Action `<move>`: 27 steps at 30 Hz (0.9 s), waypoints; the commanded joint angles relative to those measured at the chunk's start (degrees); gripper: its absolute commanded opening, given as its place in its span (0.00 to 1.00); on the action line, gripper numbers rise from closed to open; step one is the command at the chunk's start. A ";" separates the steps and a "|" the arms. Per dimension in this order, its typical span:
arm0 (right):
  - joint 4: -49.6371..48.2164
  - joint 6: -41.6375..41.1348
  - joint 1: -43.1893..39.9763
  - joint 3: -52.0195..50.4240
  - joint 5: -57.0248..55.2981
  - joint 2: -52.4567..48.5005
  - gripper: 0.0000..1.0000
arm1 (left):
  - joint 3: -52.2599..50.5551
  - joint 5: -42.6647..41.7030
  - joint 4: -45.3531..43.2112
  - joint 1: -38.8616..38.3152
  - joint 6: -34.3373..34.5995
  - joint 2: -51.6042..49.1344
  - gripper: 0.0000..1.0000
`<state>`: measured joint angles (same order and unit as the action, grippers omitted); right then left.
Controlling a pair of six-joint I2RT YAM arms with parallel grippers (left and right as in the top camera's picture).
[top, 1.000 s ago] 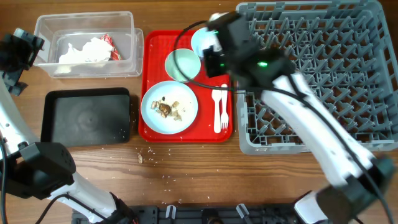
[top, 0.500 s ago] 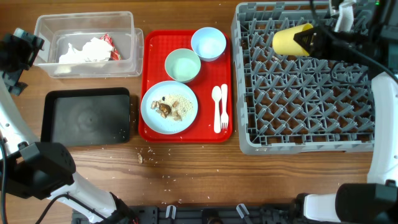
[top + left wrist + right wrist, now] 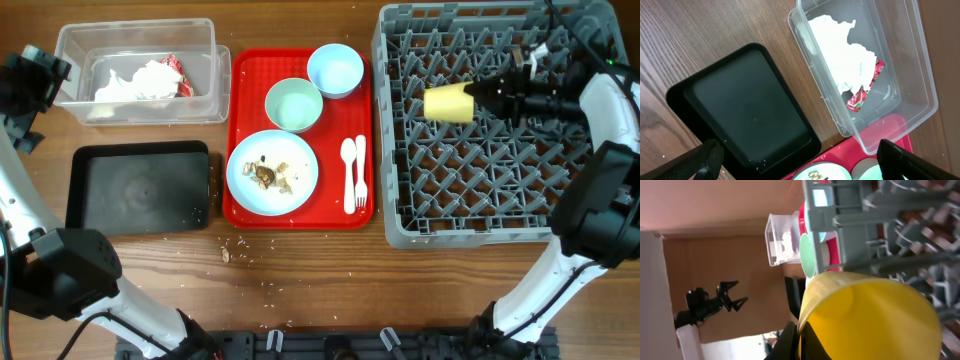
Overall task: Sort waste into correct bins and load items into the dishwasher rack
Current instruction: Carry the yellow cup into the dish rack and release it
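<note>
My right gripper (image 3: 482, 95) is shut on the rim of the small yellow cup (image 3: 449, 102), holding it on its side over the grey dishwasher rack (image 3: 495, 225); the cup fills the lower right part of the right wrist view (image 3: 875, 320). On the red tray (image 3: 240, 70) lie the light blue plate (image 3: 300, 165) with brown and whitish scraps (image 3: 270, 173), the pale green bowl (image 3: 294, 105), the light blue bowl (image 3: 335, 70), and the white spoon (image 3: 348, 172) and fork (image 3: 360, 172). The clear tub (image 3: 140, 110) holds the napkin and red wrapper (image 3: 850, 75). The black tray (image 3: 140, 187) is bare. My left gripper (image 3: 800, 160) is open, high above them.
Crumbs (image 3: 228, 254) lie on the wooden table in front of the red tray. The rack takes up the right side of the table.
My right arm carried the yellow cup from the red tray to above the rack, then shifted it slightly left and down. The left arm has not moved.
</note>
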<state>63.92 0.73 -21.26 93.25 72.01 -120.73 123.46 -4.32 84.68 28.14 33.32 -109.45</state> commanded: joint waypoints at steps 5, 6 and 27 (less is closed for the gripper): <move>-0.83 0.17 -1.64 -4.72 -3.78 -0.68 0.04 | 0.24 0.57 0.00 0.00 0.11 0.15 1.00; -0.87 -1.44 -1.66 -4.72 -6.84 -0.68 0.04 | 0.24 0.57 0.00 0.00 0.11 0.15 1.00; -3.52 -12.28 4.90 -4.61 -48.61 33.51 0.56 | 0.24 0.57 0.00 0.00 0.11 0.15 1.00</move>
<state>62.50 -13.34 -21.52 88.97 24.23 -88.12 123.46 -4.32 84.68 28.14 33.30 -109.45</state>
